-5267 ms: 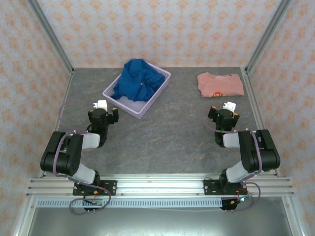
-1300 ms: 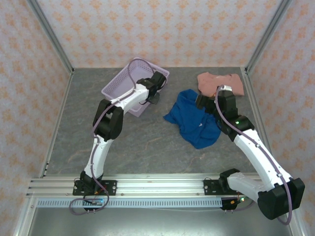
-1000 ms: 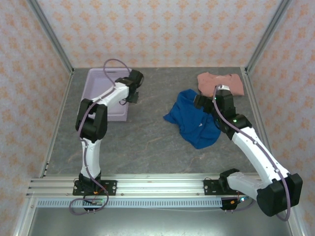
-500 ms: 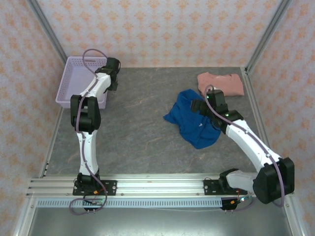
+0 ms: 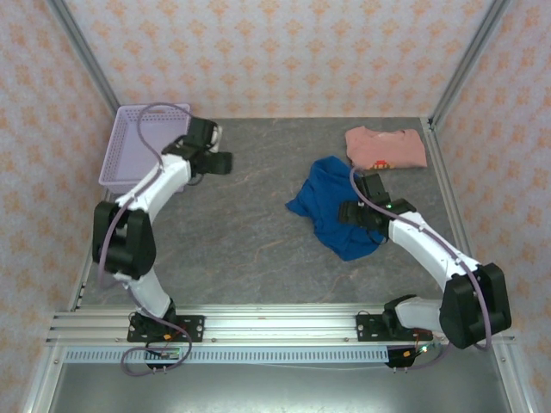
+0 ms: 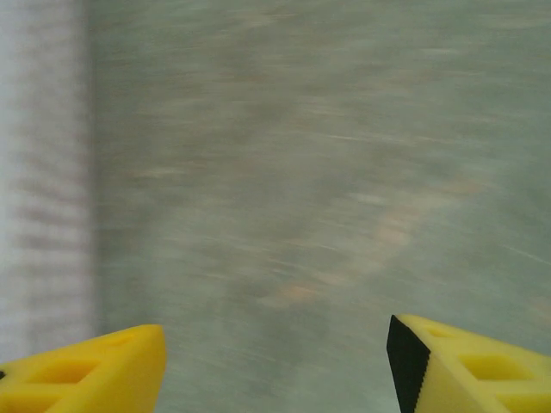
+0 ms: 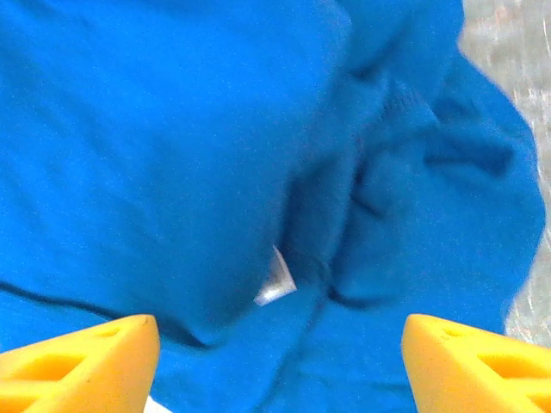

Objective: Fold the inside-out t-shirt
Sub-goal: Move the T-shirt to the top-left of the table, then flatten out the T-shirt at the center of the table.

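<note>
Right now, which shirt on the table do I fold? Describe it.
On the grey table, look at the right half, just nearer than the folded salmon-pink shirt. The t-shirt is the crumpled royal-blue heap there: bigger, unfolded, blue rather than pink.

Counting off the overhead view: I'm seeing two arms, left arm (image 5: 159,185) and right arm (image 5: 422,245), each carrying one claw, so two claws: left claw (image 5: 219,162) and right claw (image 5: 355,212). Two shirts are lying on the one grey surface (image 5: 258,232): one blue t-shirt (image 5: 327,202) and one salmon-pink shirt (image 5: 387,148). One lavender basket (image 5: 129,146) is sitting at the far left corner. Each wrist view is showing two yellow fingertips (image 6: 95,366), making four in total. One small white tag (image 7: 275,284) is showing on the blue cloth.
</note>
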`<state>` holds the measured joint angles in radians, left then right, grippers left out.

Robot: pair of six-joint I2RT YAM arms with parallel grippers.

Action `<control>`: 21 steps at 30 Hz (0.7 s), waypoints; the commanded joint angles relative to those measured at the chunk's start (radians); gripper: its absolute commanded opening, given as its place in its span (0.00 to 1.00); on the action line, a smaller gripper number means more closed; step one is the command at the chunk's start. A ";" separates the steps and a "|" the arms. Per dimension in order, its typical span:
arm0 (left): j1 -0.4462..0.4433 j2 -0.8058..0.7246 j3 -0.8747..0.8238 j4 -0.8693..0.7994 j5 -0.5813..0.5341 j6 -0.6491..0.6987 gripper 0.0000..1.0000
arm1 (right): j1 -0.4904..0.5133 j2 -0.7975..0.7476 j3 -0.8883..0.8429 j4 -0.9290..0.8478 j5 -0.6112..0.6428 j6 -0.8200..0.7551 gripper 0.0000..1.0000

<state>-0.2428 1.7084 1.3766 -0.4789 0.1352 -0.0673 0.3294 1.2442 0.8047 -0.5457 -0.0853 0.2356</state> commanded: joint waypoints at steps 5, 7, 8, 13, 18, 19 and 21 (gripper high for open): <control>-0.296 0.177 -0.030 0.095 0.173 0.056 0.71 | -0.029 0.037 -0.056 0.036 -0.067 0.058 0.66; -0.325 0.247 0.011 0.083 0.176 0.074 0.70 | -0.031 0.048 -0.079 0.055 -0.080 0.074 0.65; -0.333 0.272 0.031 0.082 0.180 0.077 0.69 | -0.031 0.048 -0.096 0.072 -0.093 0.085 0.65; -0.355 0.407 0.142 0.090 0.233 0.056 0.59 | -0.028 0.081 -0.154 0.202 -0.181 0.141 0.52; -0.363 0.489 0.230 0.109 0.264 0.019 0.25 | -0.027 0.115 -0.139 0.250 -0.136 0.122 0.21; -0.362 0.493 0.236 0.112 0.256 0.014 0.17 | -0.028 0.112 -0.120 0.227 -0.107 0.101 0.13; -0.356 0.473 0.236 0.114 0.253 0.008 0.05 | -0.028 0.075 -0.073 0.174 -0.062 0.049 0.03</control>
<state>-0.6022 2.1914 1.5929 -0.3698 0.3737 -0.0433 0.3019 1.3556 0.6674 -0.3550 -0.2295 0.3359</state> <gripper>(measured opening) 0.083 0.067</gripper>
